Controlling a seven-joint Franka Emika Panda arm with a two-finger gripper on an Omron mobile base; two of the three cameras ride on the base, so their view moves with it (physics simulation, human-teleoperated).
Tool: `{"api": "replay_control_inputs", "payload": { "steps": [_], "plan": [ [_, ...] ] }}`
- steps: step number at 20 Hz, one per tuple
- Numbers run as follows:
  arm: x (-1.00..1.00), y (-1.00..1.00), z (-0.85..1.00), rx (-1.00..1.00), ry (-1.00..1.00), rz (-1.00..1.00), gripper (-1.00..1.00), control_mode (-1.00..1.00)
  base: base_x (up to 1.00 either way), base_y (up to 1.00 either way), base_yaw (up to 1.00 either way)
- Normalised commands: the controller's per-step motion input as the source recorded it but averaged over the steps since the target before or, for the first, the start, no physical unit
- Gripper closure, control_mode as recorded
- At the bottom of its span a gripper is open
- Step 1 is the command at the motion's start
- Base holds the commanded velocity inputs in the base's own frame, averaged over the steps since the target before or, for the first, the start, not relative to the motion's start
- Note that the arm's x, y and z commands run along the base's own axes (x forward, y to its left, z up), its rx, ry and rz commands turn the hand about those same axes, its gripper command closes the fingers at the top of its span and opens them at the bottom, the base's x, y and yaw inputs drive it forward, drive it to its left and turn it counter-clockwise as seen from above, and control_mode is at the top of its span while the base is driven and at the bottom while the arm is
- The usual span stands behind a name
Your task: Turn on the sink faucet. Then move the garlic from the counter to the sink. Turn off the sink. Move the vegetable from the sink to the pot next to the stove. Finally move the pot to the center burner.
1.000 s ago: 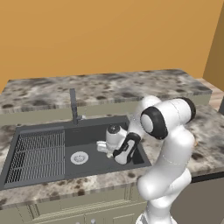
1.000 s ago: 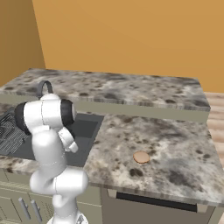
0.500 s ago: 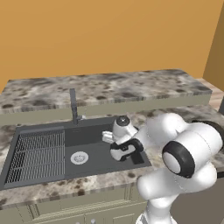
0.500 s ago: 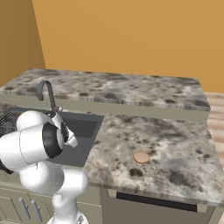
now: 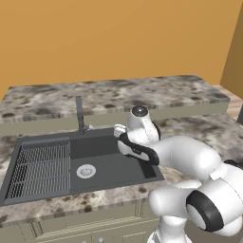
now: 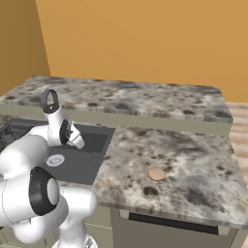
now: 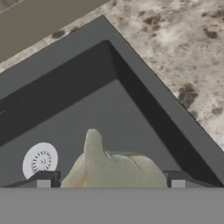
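While the gripper (image 7: 109,177) hangs over the right part of the sink (image 5: 111,168), its jaws stand wide apart with the garlic (image 7: 109,166) between them. In the hand view the two dark finger tips (image 7: 43,178) rise at either side of the pale bulb; whether the pads actually press it cannot be told, though the bulb spans nearly the whole gap. The garlic sits just in front of the hand's camera, above the dark basin floor. Its long axis runs along the line of the fingers, and its narrow stalk end points away from the hand, toward the basin floor.

Beyond the bulb, the hand view gives the round silver drain (image 7: 40,161) to one side and the sink's right wall and rim, with speckled counter (image 7: 175,52) past it. The left base view adds what the hand view lacks: the sink faucet (image 5: 79,116) upright at the far edge of the basin, the wire grid rack (image 5: 40,168) in the left half, and the drain at the middle. There the white wrist hides the bulb. The right base view shows a small round tan object (image 6: 156,174) lying on the counter, well to the right of the sink.
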Motion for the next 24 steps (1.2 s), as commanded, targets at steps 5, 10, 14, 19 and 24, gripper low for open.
{"api": "replay_control_inputs", "payload": {
  "steps": [5, 10, 14, 19, 24],
  "plan": [
    [-0.07, -0.16, 0.61, 0.01, 0.00, 0.00, 1.00, -1.00, 0.00, 0.00, 0.00],
    [-0.14, -0.24, 0.55, 0.03, 0.02, 0.00, 1.00, -1.00, 0.00, 0.00, 0.00],
    [-0.24, -0.28, 0.44, 0.01, 0.02, 0.00, 1.00, -1.00, 0.00, 0.00, 0.00],
    [-0.41, -0.29, 0.25, 0.01, 0.00, 0.00, 1.00, -1.00, 0.00, 0.00, 0.00],
    [-0.33, -0.14, -0.02, 0.01, 0.00, 0.03, 1.00, -1.00, 0.00, 0.00, 0.00]
  ]
}}
